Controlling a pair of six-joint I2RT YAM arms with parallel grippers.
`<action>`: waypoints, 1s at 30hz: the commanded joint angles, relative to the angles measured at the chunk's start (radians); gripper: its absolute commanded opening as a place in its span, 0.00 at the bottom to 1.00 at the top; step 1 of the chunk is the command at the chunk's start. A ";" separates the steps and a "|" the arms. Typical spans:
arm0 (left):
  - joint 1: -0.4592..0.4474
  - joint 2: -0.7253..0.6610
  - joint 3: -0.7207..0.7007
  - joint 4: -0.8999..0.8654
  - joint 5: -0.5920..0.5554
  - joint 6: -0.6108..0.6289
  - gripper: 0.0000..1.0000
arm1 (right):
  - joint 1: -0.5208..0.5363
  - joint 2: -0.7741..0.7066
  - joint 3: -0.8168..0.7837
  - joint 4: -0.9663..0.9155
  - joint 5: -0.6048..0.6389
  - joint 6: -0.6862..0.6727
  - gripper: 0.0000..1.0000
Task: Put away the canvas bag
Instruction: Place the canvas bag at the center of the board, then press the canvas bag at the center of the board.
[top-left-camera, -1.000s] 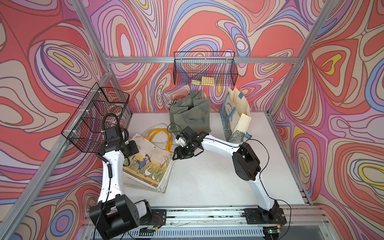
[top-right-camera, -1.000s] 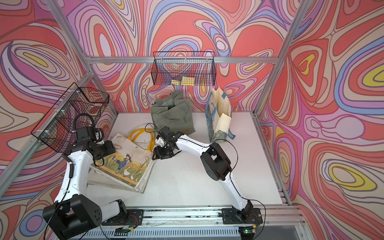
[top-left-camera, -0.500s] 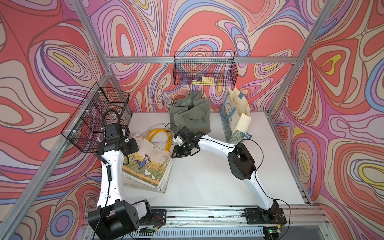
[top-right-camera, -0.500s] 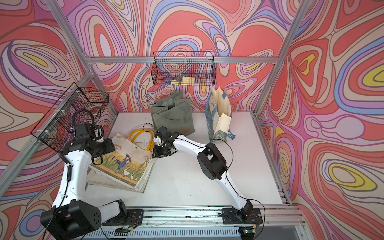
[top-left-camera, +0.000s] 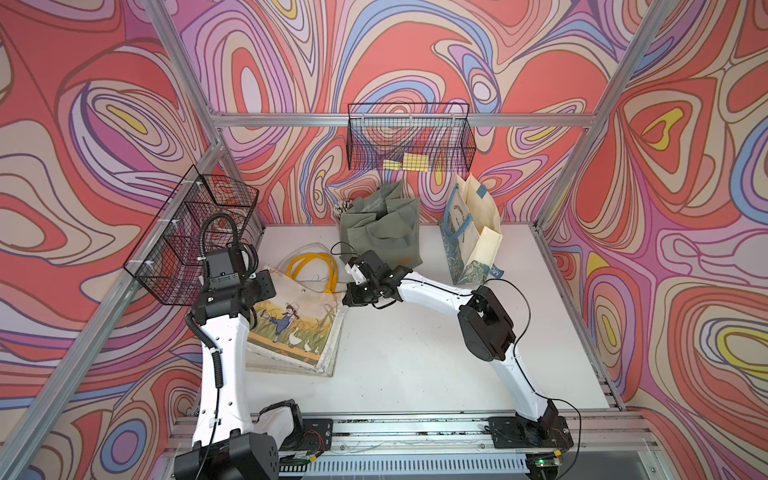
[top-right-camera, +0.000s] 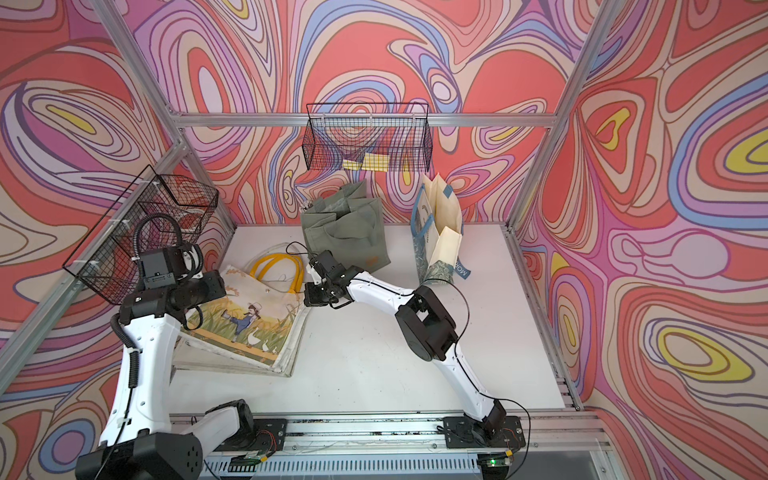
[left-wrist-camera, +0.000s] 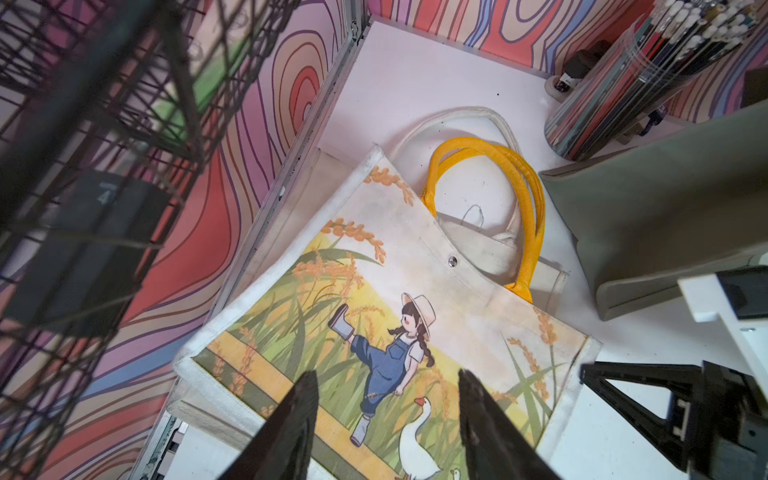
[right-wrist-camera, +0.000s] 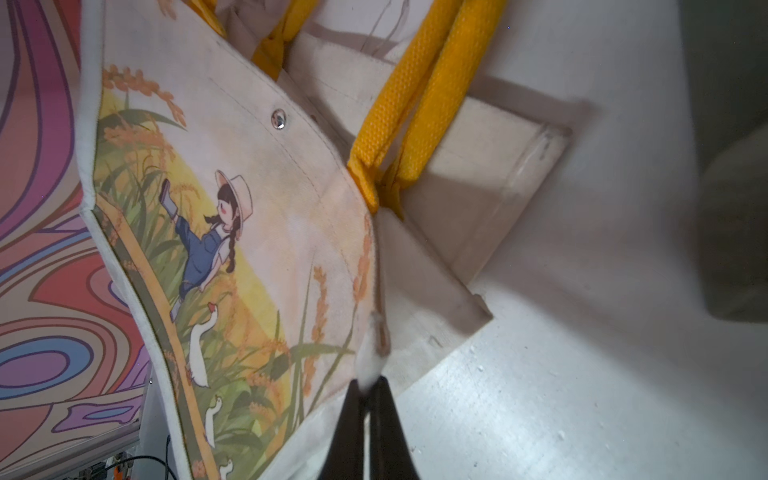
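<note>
Here, canvas bag (top-left-camera: 291, 324) lies flat on table (top-left-camera: 415, 365), left side. Right gripper (right-wrist-camera: 368, 388) clamped on bag's side hem beside yellow handles (right-wrist-camera: 399, 104); left gripper (left-wrist-camera: 386, 374) spread, empty, above print. Fabric likely light, limp, sagging; handles offer firmer hold.

Both arms are built of glossy white link shells joined by bulky black joint housings. The left arm (top-left-camera: 226, 332) carries a ribbed black hose (top-left-camera: 218, 370); the right arm (top-left-camera: 432, 293) trails a thin black cable (top-left-camera: 528, 309). The left gripper (left-wrist-camera: 386, 374) and right gripper (right-wrist-camera: 365, 386) have black, tapering jaws.
</note>
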 joint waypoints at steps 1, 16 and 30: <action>-0.030 -0.003 -0.007 0.011 -0.024 0.020 0.56 | 0.000 0.023 0.059 0.006 0.059 -0.028 0.00; -0.180 0.024 -0.252 0.115 -0.060 -0.095 0.52 | 0.011 -0.148 -0.078 0.123 0.233 -0.270 0.44; -0.179 0.327 -0.311 0.261 -0.065 -0.196 0.48 | 0.172 -0.193 -0.268 0.330 -0.123 -0.815 0.20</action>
